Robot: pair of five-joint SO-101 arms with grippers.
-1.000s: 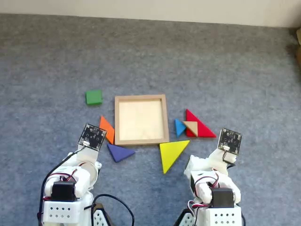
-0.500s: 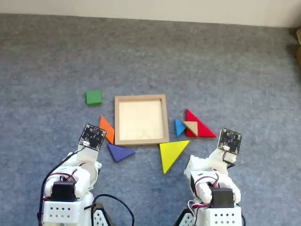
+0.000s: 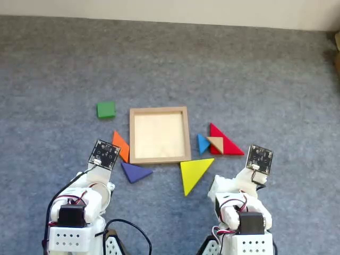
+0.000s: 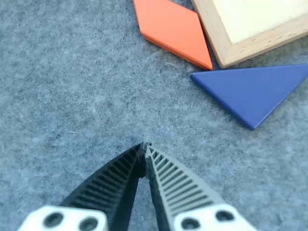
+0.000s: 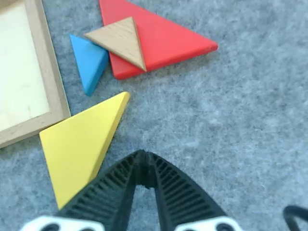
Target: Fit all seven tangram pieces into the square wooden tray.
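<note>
Green and square, a small wooden block (image 3: pixel 106 109) lies well ahead of the left tool (image 4: pixel 144 147), farthest out of its pieces. That tool is clenched on nothing, low over the grey felt worktop (image 3: pixel 239 69). Just ahead of it lie the orange parallelogram piece (image 4: pixel 171 30), beside the tray corner, and the dark blue triangle (image 4: pixel 255 91). The square wooden tray (image 3: pixel 132 135) sits between the two arms, likely so that either can reach it; none of the seven pieces is in it yet. Ahead of the right tool (image 5: pixel 142 154), also clenched and empty, lies the big yellow triangle (image 5: pixel 82 144), nearest its tip. Farther out, the small light blue triangle (image 5: pixel 89 60) touches the plain wooden triangle (image 5: pixel 120 41), which rests on top of the large red triangle (image 5: pixel 163 41). That stack probably needs parting before any grasp.
</note>
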